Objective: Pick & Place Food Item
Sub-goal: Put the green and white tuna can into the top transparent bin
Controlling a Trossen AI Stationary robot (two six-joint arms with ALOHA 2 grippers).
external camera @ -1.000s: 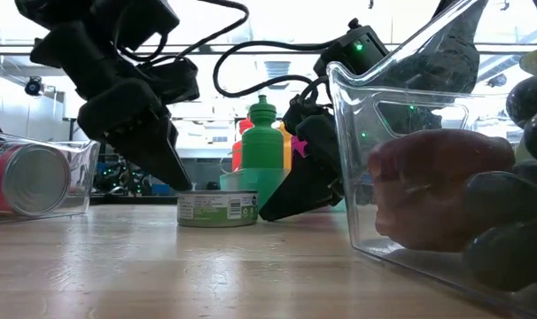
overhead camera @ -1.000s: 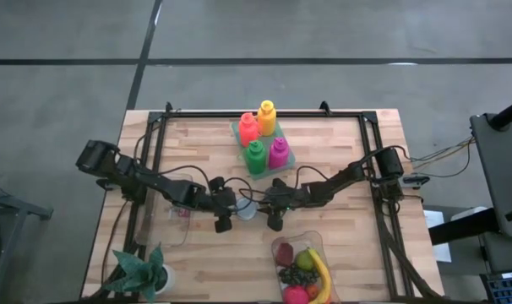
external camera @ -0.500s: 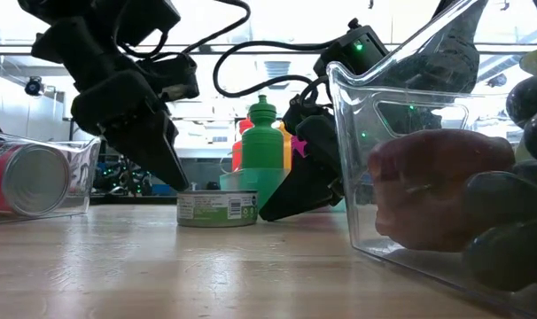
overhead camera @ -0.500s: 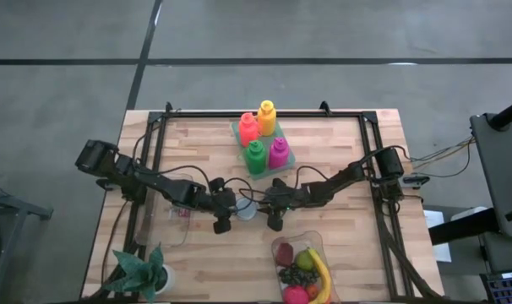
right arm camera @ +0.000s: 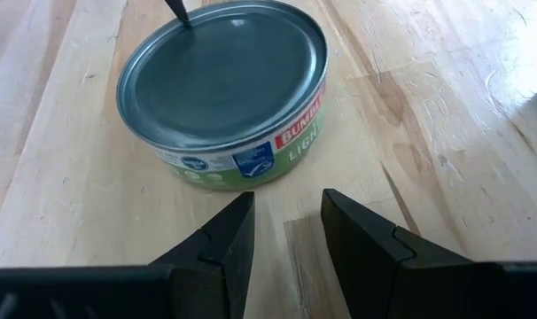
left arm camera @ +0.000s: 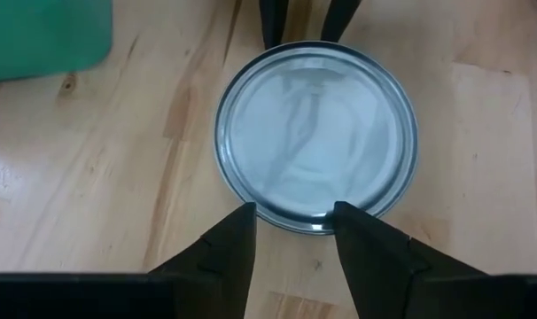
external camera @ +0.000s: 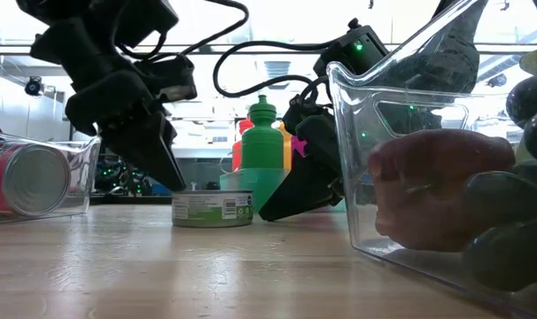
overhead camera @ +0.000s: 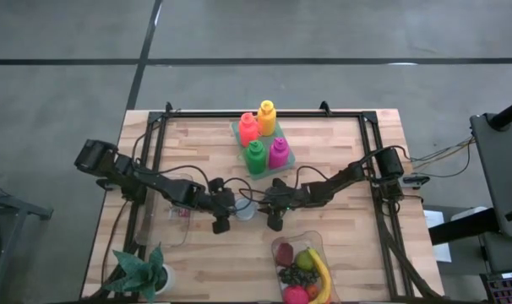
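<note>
A flat tuna can (overhead camera: 244, 209) with a green label stands on its base mid-table, between my two grippers. My left gripper (overhead camera: 225, 213) slants down from the table's left, and its narrowly open fingertips sit at the can's near rim in the left wrist view (left arm camera: 291, 221). My right gripper (overhead camera: 271, 213) lies low on the can's right side. It is narrowly open, and its tips (right arm camera: 286, 213) stop just short of the can's label (right arm camera: 251, 159). In the low view the can (external camera: 212, 209) sits under the left fingers (external camera: 167, 164). My left gripper meets the can's top rim (left arm camera: 291, 217) on the side facing the left arm. Both fingertips (left arm camera: 244, 221) are at the rim's edge, coming from above and slanting from the table's left. The can stays flat on the wood.
A green tray of coloured bottles (overhead camera: 264, 139) stands toward the far edge. A clear bin of fruit (overhead camera: 305, 270) sits at the near edge and fills the low view's right side. A clear bin holding a red can (external camera: 38, 177) is at the left, and a plant (overhead camera: 142, 270) stands at the near left corner.
My left gripper has drawn back a little toward the table's left. The can has slid a short way left along the table with it and stayed flat. My right gripper has kept still.
</note>
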